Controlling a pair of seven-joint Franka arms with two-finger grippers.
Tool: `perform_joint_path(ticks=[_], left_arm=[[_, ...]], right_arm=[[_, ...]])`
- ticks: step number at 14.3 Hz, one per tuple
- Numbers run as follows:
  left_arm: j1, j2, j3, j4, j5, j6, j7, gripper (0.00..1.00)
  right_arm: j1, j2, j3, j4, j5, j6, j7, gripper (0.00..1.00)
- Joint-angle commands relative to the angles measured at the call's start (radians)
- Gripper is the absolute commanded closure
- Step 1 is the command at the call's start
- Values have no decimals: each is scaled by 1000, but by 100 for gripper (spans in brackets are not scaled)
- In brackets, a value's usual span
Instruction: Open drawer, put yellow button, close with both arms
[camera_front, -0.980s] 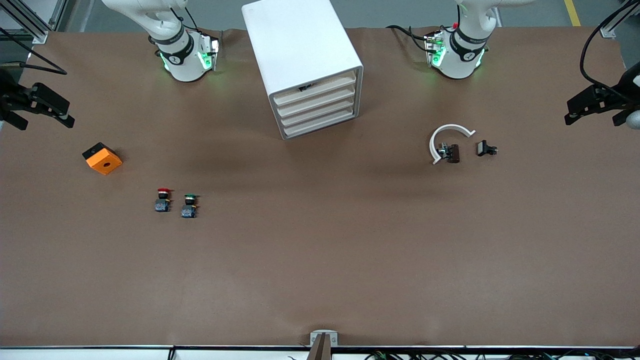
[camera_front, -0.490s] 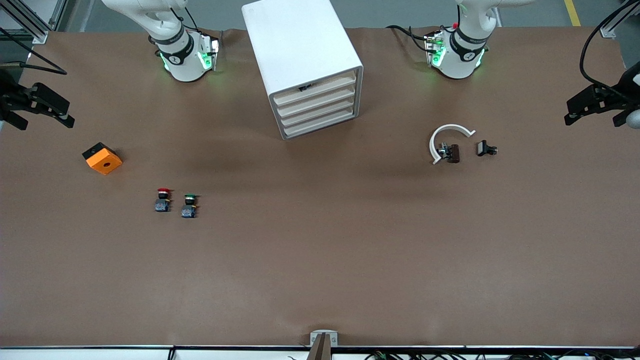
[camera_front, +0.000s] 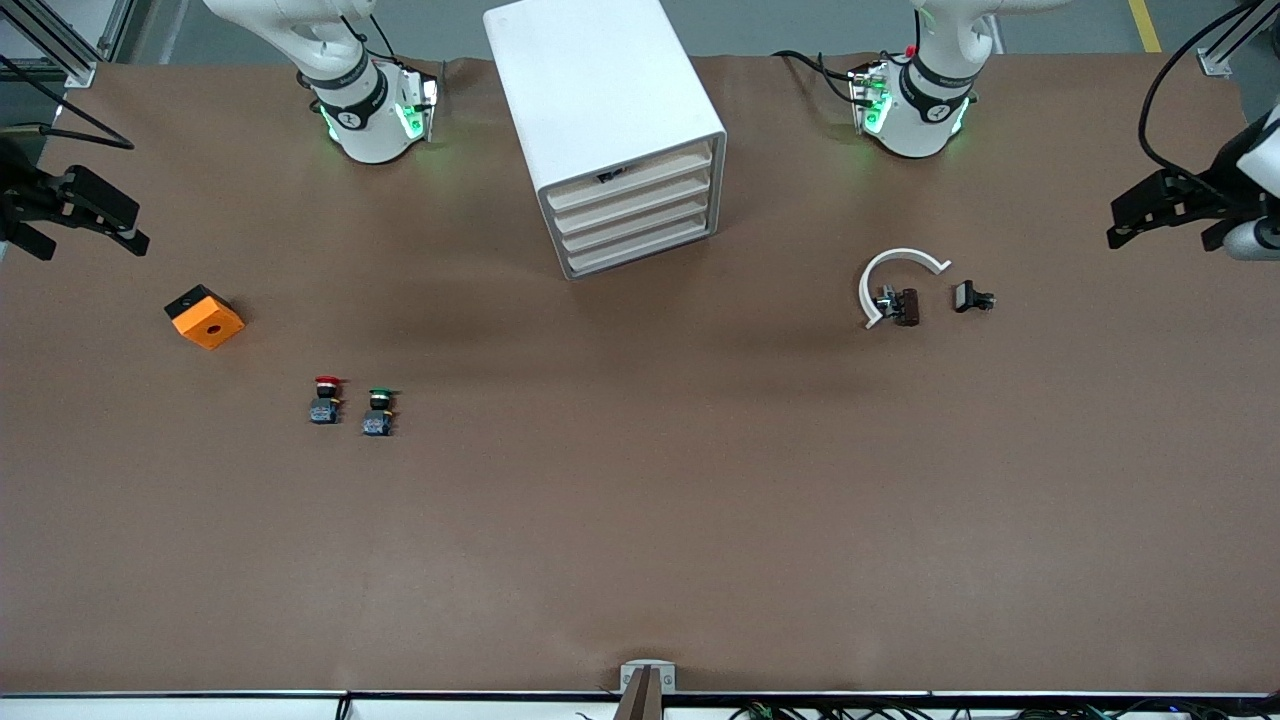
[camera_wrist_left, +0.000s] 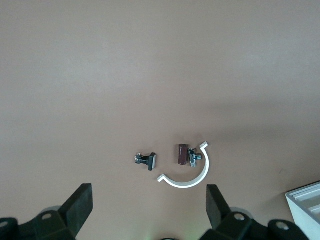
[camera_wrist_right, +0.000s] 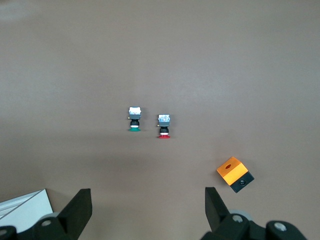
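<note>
Standing between the arms' bases in the front view, the cabinet has its top drawer shut, a dark bit showing at its upper edge. Left claw and right claw hang at the surface's ends. The left wrist view shows open fingers over a white clip. The right wrist view shows spread fingers over red button, green button and orange block.

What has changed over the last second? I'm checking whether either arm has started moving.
Only the left gripper moved: open and empty, it slid a little toward the cabinet from the left arm's end of the table. The right gripper, open, waits unmoved. The drawers, red button and green button stayed put.
</note>
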Motion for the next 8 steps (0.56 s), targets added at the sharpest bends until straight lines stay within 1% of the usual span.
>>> perform_joint_path(ticks=[1,3,8], left_arm=[[3,-46,-25,-58,-15,18,-19,0],[6,-48,-34,-52,-18,18,-20,0],[8,-34,-33,-25,-20,11,-1,0]], right_arm=[[-7,0,7,12,-9,-8,-5,0],[-7,0,7,12,-9,-8,-5,0],[-7,0,7,12,-9,-6,-5,0]])
